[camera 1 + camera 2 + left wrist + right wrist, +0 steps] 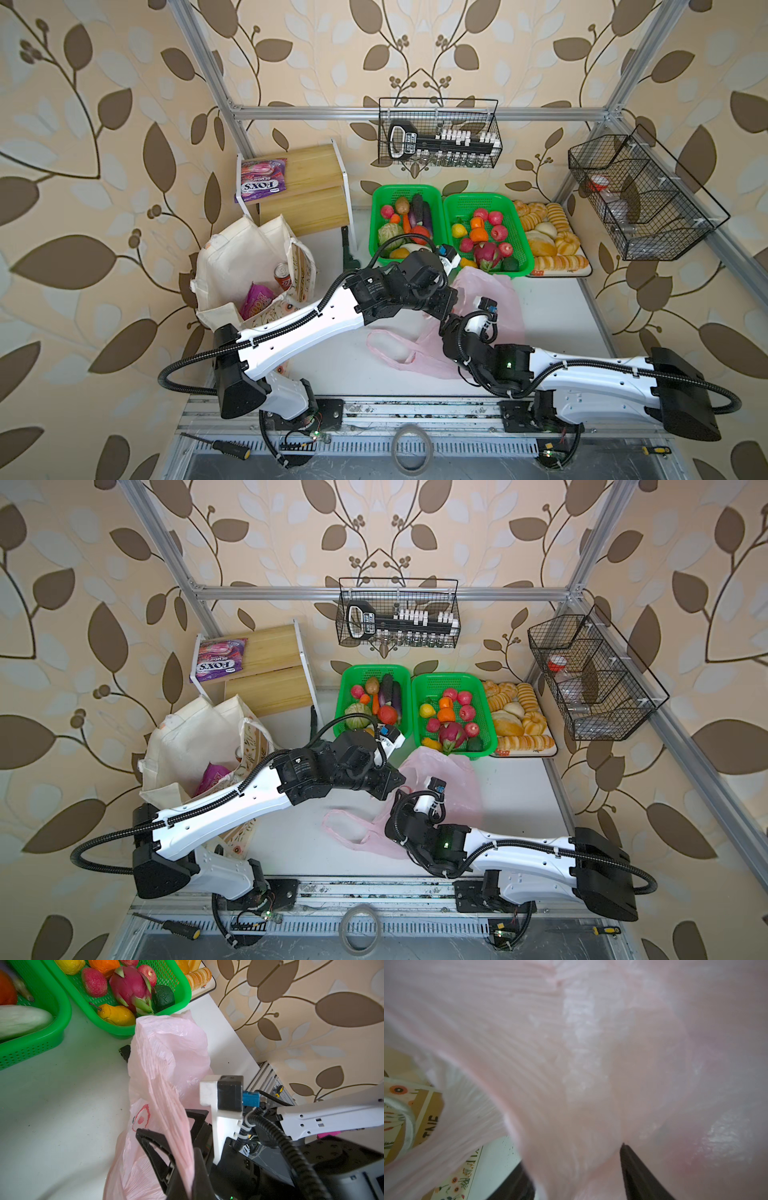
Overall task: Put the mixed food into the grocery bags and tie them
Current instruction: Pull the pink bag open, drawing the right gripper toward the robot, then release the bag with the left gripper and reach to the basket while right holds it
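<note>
The translucent pale-pink plastic handle bag (494, 291) is thin and heavily crinkled, with a small red printed mark (141, 1120) on one face. It sits slumped near the middle of the white desk (332, 361), with its far end just beside the front rim of the green plastic fruit basket (185, 999). One handle loop (388, 349) lies flat on the desk toward the front edge. Part of its upper film is drawn into a tight pleated strip.

That strip runs taut into the left tool (182, 1159), whose jaws are closed on it; the left arm reaches across the middle. The right tool (572, 1155) is pressed in among the same bag from the other side. Its two black fingers (639, 1174) stand apart with pink film bunched between and over them (the film lies so close to the wrist camera that it blurs nearly everything), and they do not appear to clamp it.

Well to the left stands the tall cream canvas tote with floral print (232, 257), its mouth open, with a red drink can (282, 276) and a purple packet (255, 299) inside
</note>
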`<state>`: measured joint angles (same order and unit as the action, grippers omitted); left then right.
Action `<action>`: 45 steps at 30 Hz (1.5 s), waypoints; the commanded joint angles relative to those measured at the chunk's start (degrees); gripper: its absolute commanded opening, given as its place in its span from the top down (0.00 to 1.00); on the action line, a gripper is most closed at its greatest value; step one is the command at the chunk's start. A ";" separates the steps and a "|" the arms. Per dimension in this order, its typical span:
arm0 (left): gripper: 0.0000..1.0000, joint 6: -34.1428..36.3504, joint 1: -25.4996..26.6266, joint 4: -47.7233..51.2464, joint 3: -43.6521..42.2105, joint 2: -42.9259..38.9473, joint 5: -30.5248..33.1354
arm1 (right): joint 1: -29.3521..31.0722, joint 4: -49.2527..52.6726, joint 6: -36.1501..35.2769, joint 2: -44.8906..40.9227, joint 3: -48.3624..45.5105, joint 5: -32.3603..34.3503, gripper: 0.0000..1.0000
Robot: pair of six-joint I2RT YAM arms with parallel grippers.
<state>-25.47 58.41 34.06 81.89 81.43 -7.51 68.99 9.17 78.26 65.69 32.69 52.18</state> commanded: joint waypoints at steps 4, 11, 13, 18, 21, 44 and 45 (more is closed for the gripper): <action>1.00 -0.28 -0.61 -1.84 2.36 -2.82 0.15 | -0.09 2.59 4.24 0.08 0.44 0.60 0.82; 1.00 5.92 -9.10 0.49 2.56 -2.06 -3.62 | 0.62 10.38 -11.11 -12.12 1.53 -7.89 1.00; 1.00 9.30 -10.77 0.89 3.44 -1.19 -4.75 | 0.06 14.20 -17.86 -16.82 1.76 -12.95 1.00; 0.99 22.27 -11.64 2.39 7.52 3.63 -4.80 | -5.82 26.49 -24.72 -28.48 4.55 -30.14 1.00; 0.91 24.54 -11.65 4.49 12.71 7.43 -7.20 | -11.63 31.43 -27.74 -32.55 6.93 -40.37 1.00; 0.05 21.43 -11.74 -3.08 12.78 1.50 -2.95 | -64.94 33.95 -44.91 -19.15 9.06 -90.43 1.00; 0.04 21.37 -11.96 -3.45 12.39 1.45 -1.99 | -64.95 33.82 -45.35 -18.71 9.02 -90.80 1.00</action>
<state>-4.49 46.81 35.79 95.31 87.11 -11.79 4.51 44.47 35.88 46.19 42.61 -34.15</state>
